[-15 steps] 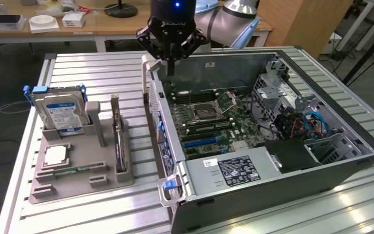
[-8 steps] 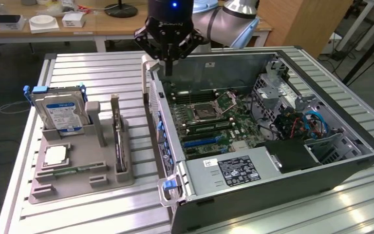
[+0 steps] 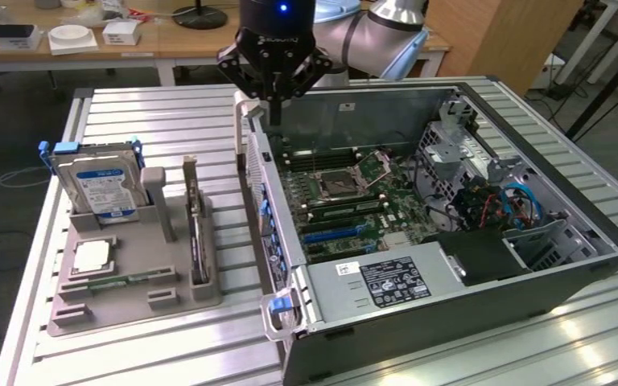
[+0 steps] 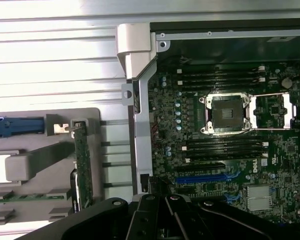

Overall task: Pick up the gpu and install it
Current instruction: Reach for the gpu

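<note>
The gpu [image 3: 195,233] stands on its edge in a slot of the grey holder [image 3: 126,310], on the exterior view's left of the open computer case [image 3: 524,265]. In the wrist view the gpu [image 4: 82,165] appears edge-on as a thin green board. My gripper [image 3: 274,119] hangs shut and empty above the case's wall nearest the holder, at the far end, well apart from the gpu. In the wrist view my gripper [image 4: 166,204] is over the motherboard [image 4: 225,150], close to the blue slot [image 4: 205,177].
A hard drive [image 3: 100,186] with a blue-white label stands in the holder, with a processor [image 3: 91,256] and a memory stick [image 3: 116,281] lying nearby. Inside the case are cables [image 3: 508,205] and a power supply [image 3: 389,281]. The slatted metal table [image 3: 126,121] carries everything.
</note>
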You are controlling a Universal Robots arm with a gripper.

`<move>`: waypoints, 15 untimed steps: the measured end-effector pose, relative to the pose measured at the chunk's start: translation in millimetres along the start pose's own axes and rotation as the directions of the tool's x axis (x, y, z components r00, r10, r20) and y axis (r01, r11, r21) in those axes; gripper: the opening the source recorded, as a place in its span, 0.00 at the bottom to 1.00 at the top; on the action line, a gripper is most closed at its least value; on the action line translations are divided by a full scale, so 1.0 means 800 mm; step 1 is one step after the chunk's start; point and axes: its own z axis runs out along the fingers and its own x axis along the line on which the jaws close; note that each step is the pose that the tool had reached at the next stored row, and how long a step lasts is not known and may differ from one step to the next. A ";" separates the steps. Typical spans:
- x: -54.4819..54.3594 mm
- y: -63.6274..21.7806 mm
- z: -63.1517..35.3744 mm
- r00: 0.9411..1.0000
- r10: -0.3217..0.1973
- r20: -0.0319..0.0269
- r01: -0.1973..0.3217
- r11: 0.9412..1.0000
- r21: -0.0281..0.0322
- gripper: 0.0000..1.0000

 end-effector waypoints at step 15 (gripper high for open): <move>0.011 -0.001 0.000 1.000 0.000 0.000 0.000 1.000 0.000 0.11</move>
